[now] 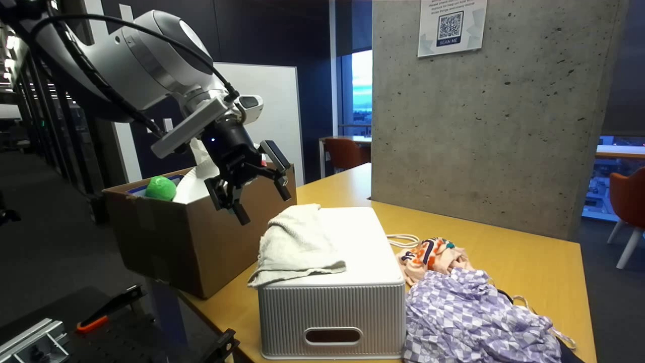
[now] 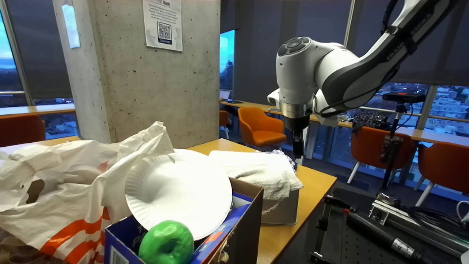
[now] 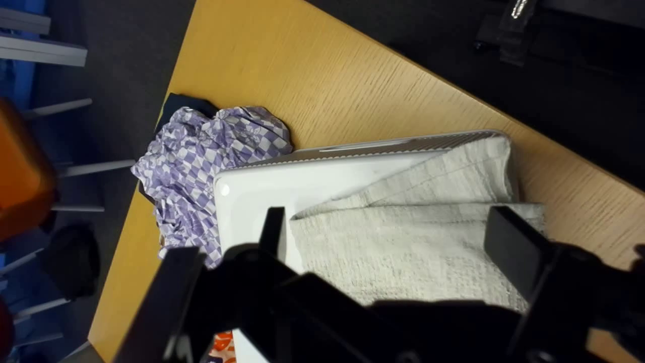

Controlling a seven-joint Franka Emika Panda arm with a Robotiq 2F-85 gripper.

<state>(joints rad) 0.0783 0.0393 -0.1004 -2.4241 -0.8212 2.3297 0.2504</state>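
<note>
Hovering black pincer (image 1: 262, 200): jaws spread wide apart, higher than the white rectangular ribbed plastic box (image 1: 360, 247) and near it, pointing down.
Off-white woven cloth (image 3: 413, 247): loosely folded on top of the box, covering part of it, one edge drooping over a side; lower than the pincer and apart from it.
Purple-and-white checkered fabric (image 1: 473, 317): crumpled in a heap just beside the box, along the side away from the cloth.
Peach fabric with orange and navy print (image 1: 436, 254): bunched along that same side of the box, next to the checkered fabric.
Brown cardboard carton (image 1: 156, 242): near the box on its cloth-draped side, holding a green round thing with a dimple (image 2: 166, 242) and a white fluted paper plate (image 2: 183, 194).
Yellow wooden surface (image 1: 529, 272): under the box and both fabrics.
Grey concrete pillar (image 1: 484, 131): well apart from the box, showing in both exterior views, with a white poster (image 1: 451, 30) on it.
</note>
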